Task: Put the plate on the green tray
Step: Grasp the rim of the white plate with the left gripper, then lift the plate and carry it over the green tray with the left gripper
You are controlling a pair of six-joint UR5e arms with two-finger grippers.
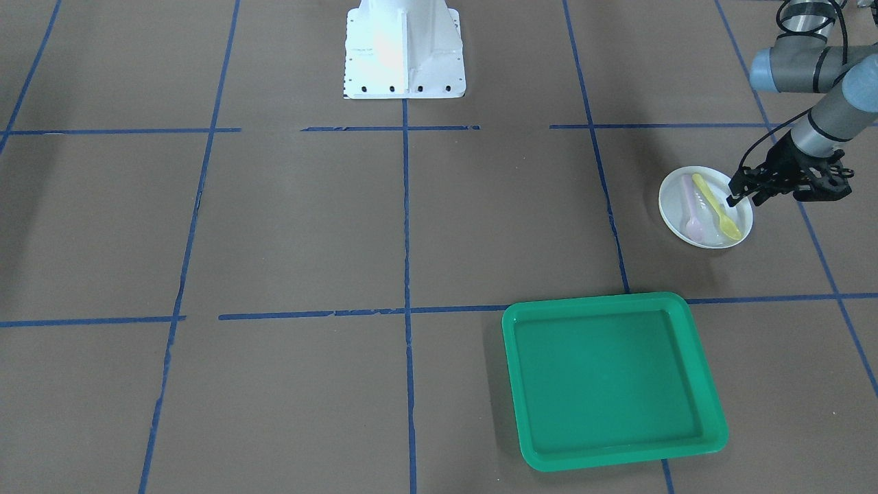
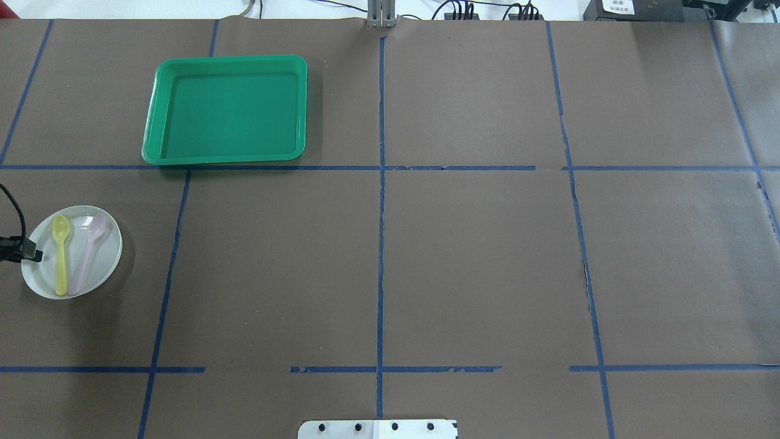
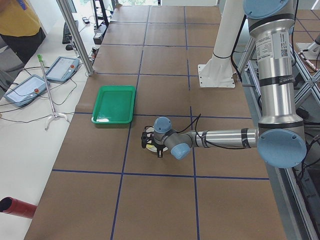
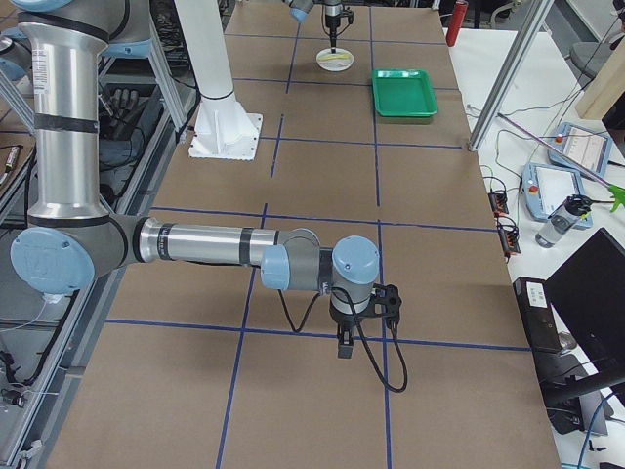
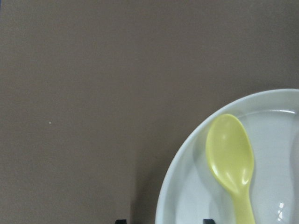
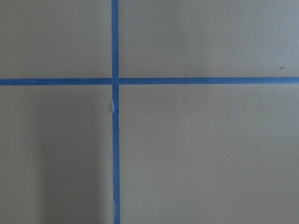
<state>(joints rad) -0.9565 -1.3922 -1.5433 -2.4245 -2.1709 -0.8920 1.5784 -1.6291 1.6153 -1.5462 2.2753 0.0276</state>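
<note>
**Plate at the table's left end, tray well apart from it**

The table point(image 1: 309, 226) is covered in brown paper. Blue tape point(image 1: 406, 226), torn and gapped in places, marks it into large squares. The robot's white base point(image 1: 405, 48) is bolted at the middle of one long side. Along the opposite side runs a pale bench with aluminium posts point(image 3: 75, 35) and two teach pendants point(image 3: 64, 68) with their cables. An operator point(image 3: 17, 20) in a yellow top shows at the corner of the left-end view. The right-end view shows a bottle point(image 4: 560, 223) standing on the same bench.

The white plate point(image 2: 109, 253) sits on the paper at the robot's far left. A yellow spoon point(image 2: 61, 256) and a pink spoon point(image 2: 88, 253) lie side by side in it. The green tray point(image 2: 228, 110) lies flat farther from the robot, with its near rim along a tape line. It is well apart from the plate, which is not yet on it.

The left gripper point(image 1: 746, 197) hangs low at the plate's outer rim with its fingers spread. Its wrist camera shows one fingertip point(image 5: 120, 221) over the paper and the other over the plate, with the rim between them. The right gripper point(image 4: 344, 344) points down over a tape crossing near the table's other end. Its fingers are wide apart.
</note>
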